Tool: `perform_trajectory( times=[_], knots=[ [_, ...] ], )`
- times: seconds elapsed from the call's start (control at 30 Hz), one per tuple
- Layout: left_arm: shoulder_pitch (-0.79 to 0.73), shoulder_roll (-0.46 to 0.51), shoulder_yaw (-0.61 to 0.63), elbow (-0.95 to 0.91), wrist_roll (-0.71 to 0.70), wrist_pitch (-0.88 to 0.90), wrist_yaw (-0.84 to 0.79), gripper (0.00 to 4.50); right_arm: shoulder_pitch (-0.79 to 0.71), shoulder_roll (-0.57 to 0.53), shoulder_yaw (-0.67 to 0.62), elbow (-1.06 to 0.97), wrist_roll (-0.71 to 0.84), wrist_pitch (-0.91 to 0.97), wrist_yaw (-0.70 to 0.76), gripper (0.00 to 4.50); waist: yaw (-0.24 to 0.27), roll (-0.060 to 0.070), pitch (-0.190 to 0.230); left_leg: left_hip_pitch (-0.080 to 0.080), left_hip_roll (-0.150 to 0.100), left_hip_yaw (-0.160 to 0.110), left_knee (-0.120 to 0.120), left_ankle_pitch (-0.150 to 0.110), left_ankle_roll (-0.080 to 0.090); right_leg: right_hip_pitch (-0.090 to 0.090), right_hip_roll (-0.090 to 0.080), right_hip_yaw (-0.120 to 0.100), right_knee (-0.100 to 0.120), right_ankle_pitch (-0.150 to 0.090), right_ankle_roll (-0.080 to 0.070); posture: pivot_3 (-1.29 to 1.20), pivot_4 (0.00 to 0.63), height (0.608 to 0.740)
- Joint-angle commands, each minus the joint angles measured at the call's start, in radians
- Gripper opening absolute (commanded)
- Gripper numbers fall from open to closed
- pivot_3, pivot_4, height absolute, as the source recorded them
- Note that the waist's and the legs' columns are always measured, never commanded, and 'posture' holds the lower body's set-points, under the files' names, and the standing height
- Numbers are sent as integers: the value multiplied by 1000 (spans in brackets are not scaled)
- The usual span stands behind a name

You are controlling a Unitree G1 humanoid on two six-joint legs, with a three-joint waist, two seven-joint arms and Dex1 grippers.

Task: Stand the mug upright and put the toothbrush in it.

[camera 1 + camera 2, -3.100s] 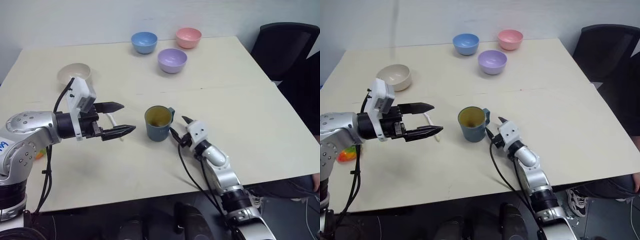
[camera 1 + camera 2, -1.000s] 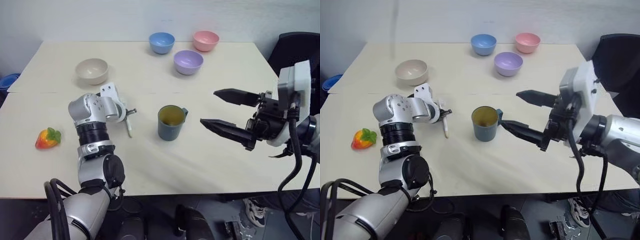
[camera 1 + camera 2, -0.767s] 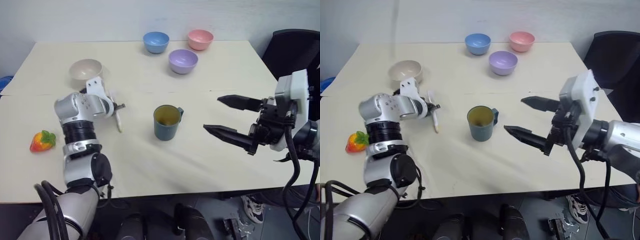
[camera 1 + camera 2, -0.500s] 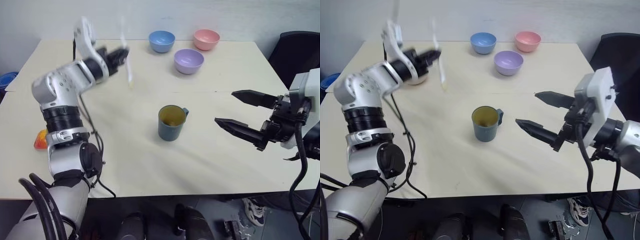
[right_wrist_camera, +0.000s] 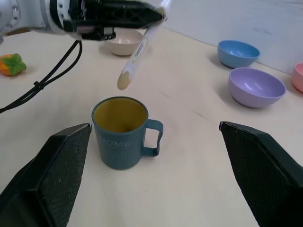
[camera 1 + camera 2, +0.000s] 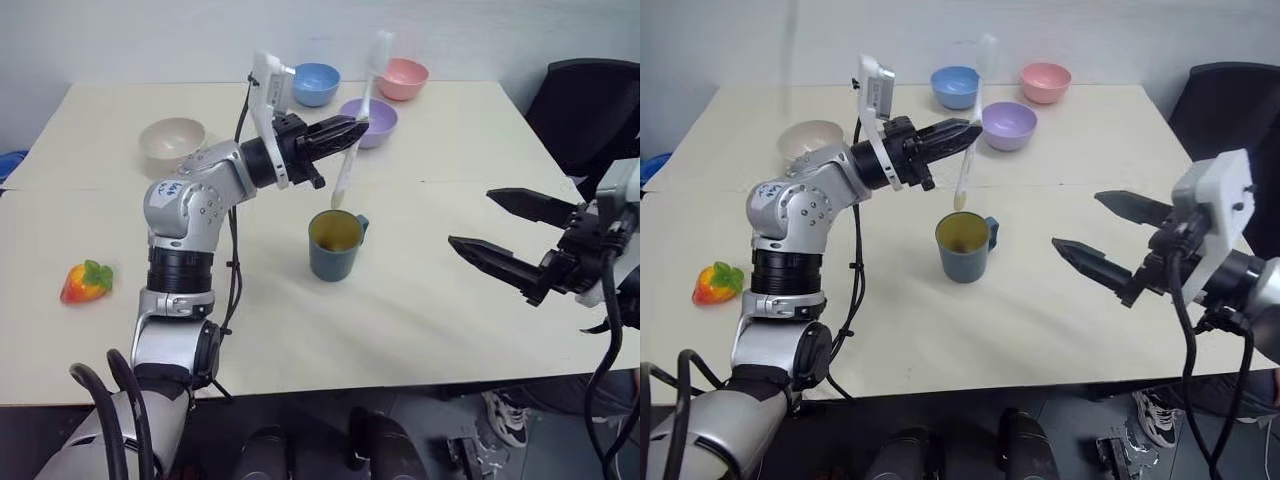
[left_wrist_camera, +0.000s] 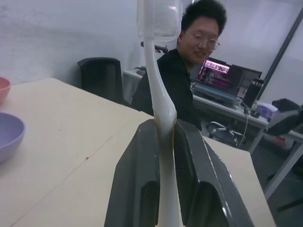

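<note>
Head views: the mug (image 6: 335,243) stands upright near the middle of the bench (image 6: 420,330), handle toward the right edge, its mouth unobstructed. The left tool (image 6: 345,132) is clenched on the toothbrush (image 6: 357,120), holding it nearly vertical, bristle head up, with the handle end hanging just above the mug's rim and slightly toward the far edge. The right tool (image 6: 1095,240) is released, its black fingers spread wide, holding nothing, near the right edge and well apart from the mug. Left wrist view: the toothbrush (image 7: 161,113) is pinched between the two fingers at mid-handle, so the grasp looks secure (a person sits at a desk beyond the bench). Right wrist view: the handle tip (image 5: 124,84) sits above and a little behind the mug's opening (image 5: 119,115), not yet inside. Procedure, as judged: bring the tip over the centre of the opening, keep the handle close to vertical, lower until the tip is well below the rim, then release; releasing early risks the toothbrush tipping out or knocking the mug over. Clearance: the bench around the mug is bare on every side; the purple bowl (image 6: 368,116), blue bowl (image 6: 316,82) and pink bowl (image 6: 404,77) lie toward the far edge, the cream bowl (image 6: 171,139) toward the far-left corner, the toy strawberry (image 6: 86,282) by the left edge.
</note>
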Motion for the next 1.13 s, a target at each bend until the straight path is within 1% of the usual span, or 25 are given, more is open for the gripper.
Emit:
perform_trajectory(
  times=[0.03,0.13,0.3,0.33,0.37,0.4,0.43,0.47,0.53,0.57,0.6,0.67,0.7,0.73,0.8,0.87,0.93,1.0,1.07,1.13],
  knots=[
    [15,14,-47,-22,34,-76,-45,159,25,9,-56,-24,8,-21,-5,4500,1,0,0,-1,0,0,1,0,0,0,0,0,0,0,0,0,150,740],
    [38,12,-45,-38,24,-76,-46,159,44,21,-59,-23,0,-31,-6,4500,1,0,0,-1,0,-1,1,0,1,0,0,0,0,0,0,0,150,740],
    [70,-10,-6,-52,-9,-34,8,159,45,28,-45,-8,-16,-45,7,4500,-2,0,0,-1,1,-1,1,0,1,0,0,1,0,0,0,0,150,740],
    [81,-4,-1,-63,-16,-25,8,870,44,26,-39,1,-23,-49,15,4500,-2,0,0,-1,1,-1,1,0,1,0,0,1,0,0,0,0,150,740],
    [93,4,4,-80,-29,-15,-1,1069,42,23,-35,10,-31,-52,24,4500,-2,0,0,-1,1,-1,1,0,2,0,0,1,0,0,0,0,150,740],
    [104,13,11,-99,-43,-4,-6,1397,39,19,-31,19,-38,-54,35,4500,-2,0,0,-1,1,-1,1,0,2,0,0,1,0,0,0,0,150,740],
    [112,21,21,-116,-58,14,-4,1613,35,16,-29,28,-42,-56,46,4500,-3,0,0,-1,1,-1,1,0,2,0,0,1,0,0,0,0,150,740],
    [119,29,34,-131,-75,37,0,1959,31,13,-26,38,-47,-56,57,4500,-3,0,0,-1,1,-1,1,0,2,0,0,1,0,0,0,0,150,740],
    [139,52,50,-167,-99,65,-6,2454,21,9,-18,60,-62,-59,80,4500,-2,0,0,-1,2,-2,1,0,2,0,0,1,0,0,0,0,150,740],
    [148,64,58,-185,-114,80,-9,2825,16,5,-12,71,-73,-60,94,4500,-2,0,0,-1,2,-2,1,0,2,0,0,1,0,0,0,0,150,740],
    [159,85,78,-209,-146,119,-16,3037,7,-2,0,89,-91,-64,115,4500,-2,0,0,-1,2,-3,1,0,2,0,0,1,0,0,0,0,150,740],
    [183,156,119,-265,-203,179,-54,3554,-13,-21,31,132,-122,-72,161,4500,-3,0,0,-1,2,-4,1,0,2,0,0,1,0,0,0,0,150,740],
    [197,215,119,-289,-204,182,-100,3857,-24,-31,44,152,-131,-71,186,4500,-6,1,0,-1,2,-5,1,-1,2,0,0,1,0,0,0,0,150,740],
    [212,282,116,-308,-197,170,-149,3986,-31,-41,53,173,-138,-69,214,4500,-9,1,0,0,2,-8,0,-1,2,0,0,2,0,0,0,0,150,740],
    [239,433,110,-314,-175,138,-264,3986,-31,-73,68,218,-164,-63,295,4500,-13,2,0,1,2,-8,0,-1,1,0,2,1,0,0,0,0,150,740],
    [255,556,109,-286,-146,85,-356,3986,-9,-118,82,255,-210,-72,402,4500,-11,4,1,1,2,-8,0,-1,1,-1,2,1,0,0,-1,0,150,740],
    [267,661,108,-246,-119,35,-441,3986,20,-160,95,286,-263,-99,518,4500,-6,4,1,0,1,-5,0,-1,1,-1,1,1,0,0,-1,0,150,740],
    [304,764,114,-200,-75,-50,-530,3986,28,-201,115,328,-311,-129,605,4500,-2,4,1,0,1,-4,0,-1,1,0,1,0,-1,0,-1,0,150,740],
    [345,836,130,-165,-44,-108,-583,3986,18,-223,135,360,-342,-148,653,4500,-4,4,1,-1,2,-2,0,-1,2,0,1,0,-2,0,-1,0,150,740],
    [375,860,145,-154,-47,-136,-604,3986,0,-222,151,379,-361,-158,680,4500,-7,5,1,0,2,1,0,-2,3,0,0,0,-2,0,-1,0,150,740]
  ],
)
